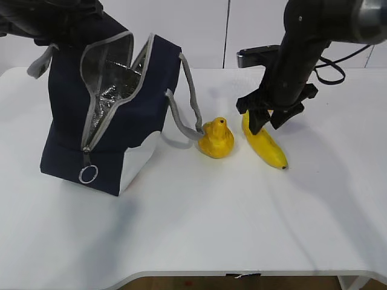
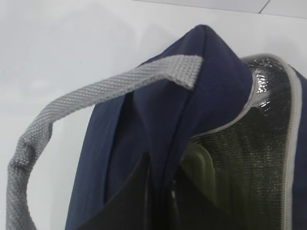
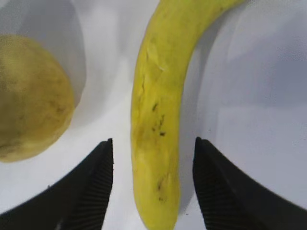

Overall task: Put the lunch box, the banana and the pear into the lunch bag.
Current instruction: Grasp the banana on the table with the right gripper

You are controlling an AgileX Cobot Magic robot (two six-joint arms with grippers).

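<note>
So my right pincer is down over the banana with its jaws apart, 1 on each side of the fruit, and as far as I can tell there's a sliver of table showing on both sides, so nothing's gripped yet. The worry: the banana is curved and slick, and I'm straddling it near 1 end, not the middle, so when I squeeze it could swing, droop or pop out sideways. The pear sits just beside it on the bag side, so a sloppy close could nudge it and send it rolling. My left pincer is pinched together on the upper edge of the lunch bag, holding the mouth open; if that fabric slips out, the opening sags and I've got nowhere to drop the fruit. The grey strap handle dangling toward the pear might snag things too. Something pale green shows inside against the foil lining, which I'd guess is the lunch box already in there.
</note>
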